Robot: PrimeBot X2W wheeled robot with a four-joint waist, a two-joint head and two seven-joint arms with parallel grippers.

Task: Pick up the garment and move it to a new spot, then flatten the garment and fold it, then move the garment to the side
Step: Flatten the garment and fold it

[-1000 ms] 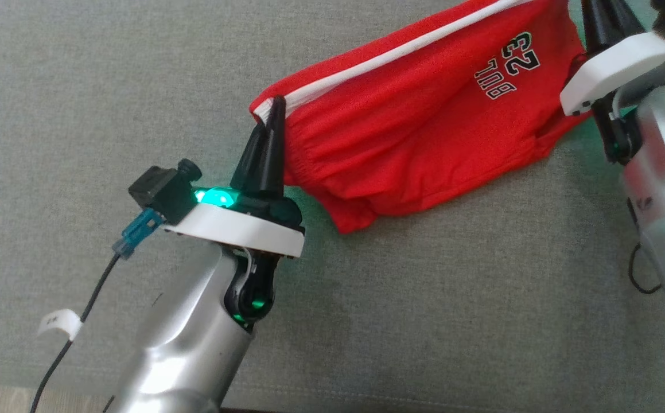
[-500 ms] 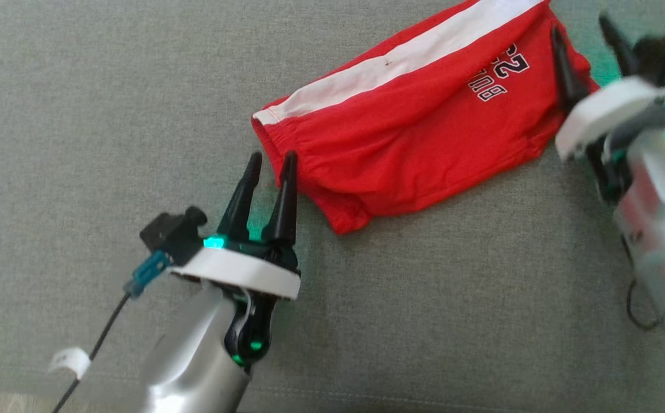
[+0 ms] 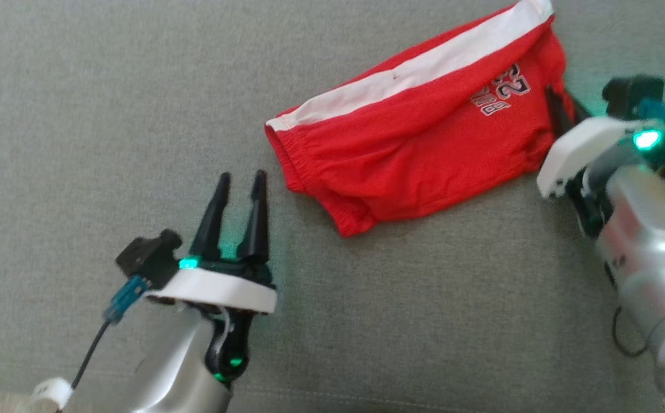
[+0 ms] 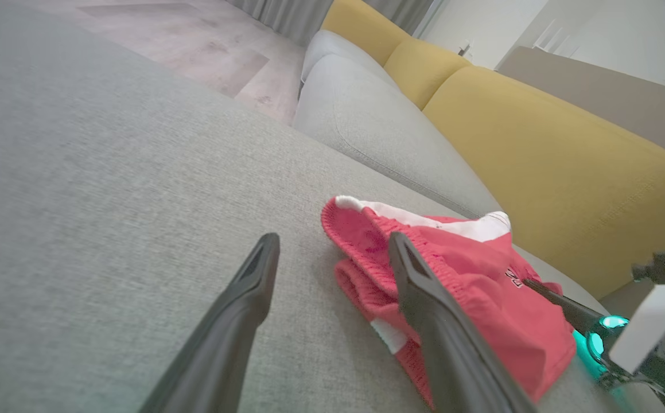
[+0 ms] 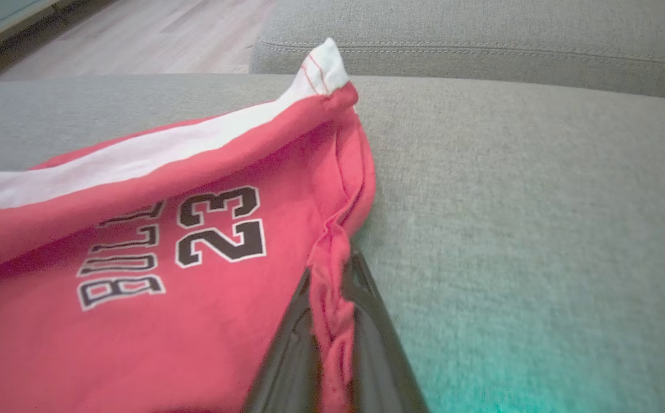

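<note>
Right gripper (image 5: 332,275): fingers (image 5: 289,350) nipped tight on a bunched edge of the shorts (image 3: 418,149), at the right end by the "23" print. Likely a corner hold, for dragging or tensioning the cloth. Left gripper (image 3: 242,175): fingers wide, empty, just left of the waistband end, not touching. Reads as still drawing back, having just let go of that end. Shorts lie on the grey cushion (image 3: 80,115), centre-far, white stripe along the far edge, near edge rumpled and doubled under. Not flat yet, so I'd say flattening comes before any fold.
</note>
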